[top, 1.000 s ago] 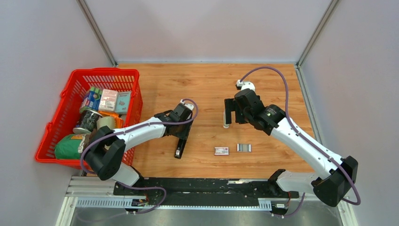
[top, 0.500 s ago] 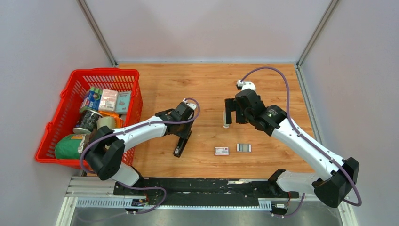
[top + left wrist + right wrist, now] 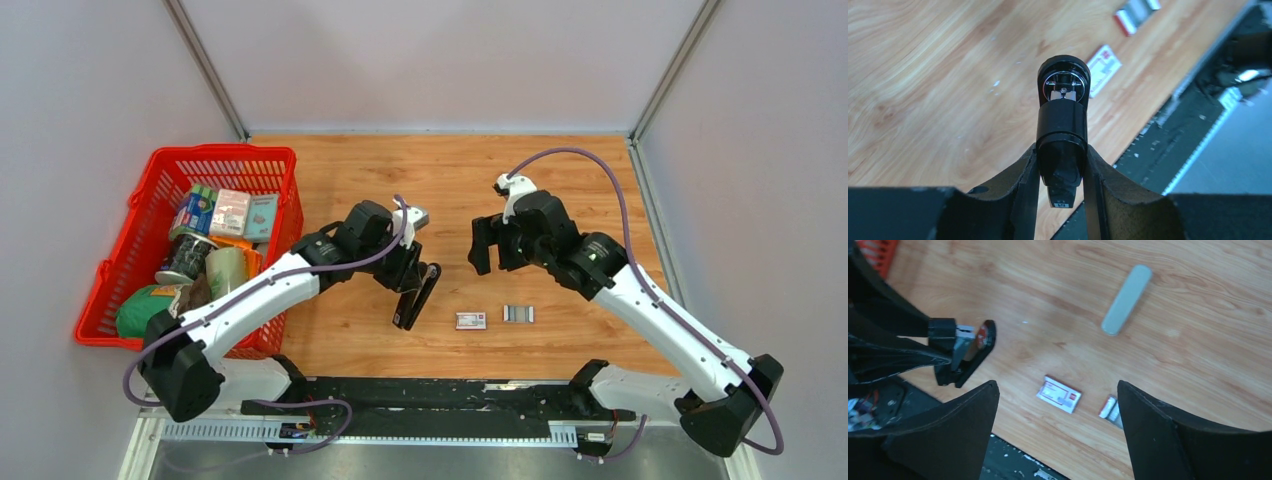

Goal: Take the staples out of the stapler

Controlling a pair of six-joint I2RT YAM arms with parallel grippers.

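Observation:
My left gripper [image 3: 408, 272] is shut on the rear of the black stapler [image 3: 417, 296] and holds it tilted above the wood table. In the left wrist view the stapler [image 3: 1063, 107] sits clamped between my fingers [image 3: 1060, 155], with its metal nose pointing away. My right gripper [image 3: 486, 245] hangs wide open and empty to the stapler's right. A flat silvery-grey strip [image 3: 1126, 300] lies on the table in the right wrist view. In the top view it is hidden under the right gripper. The stapler [image 3: 964, 347] shows at the left of the right wrist view.
A small printed white box [image 3: 471, 321] and a small striped silvery tray with a red end [image 3: 518, 313] lie near the front edge. A red basket [image 3: 160, 175] of groceries stands at the left. A black rail [image 3: 430, 395] runs along the table's near edge.
My left gripper has lifted the stapler off the table and carried it right, toward the centre. My right gripper has shifted slightly left and turned.

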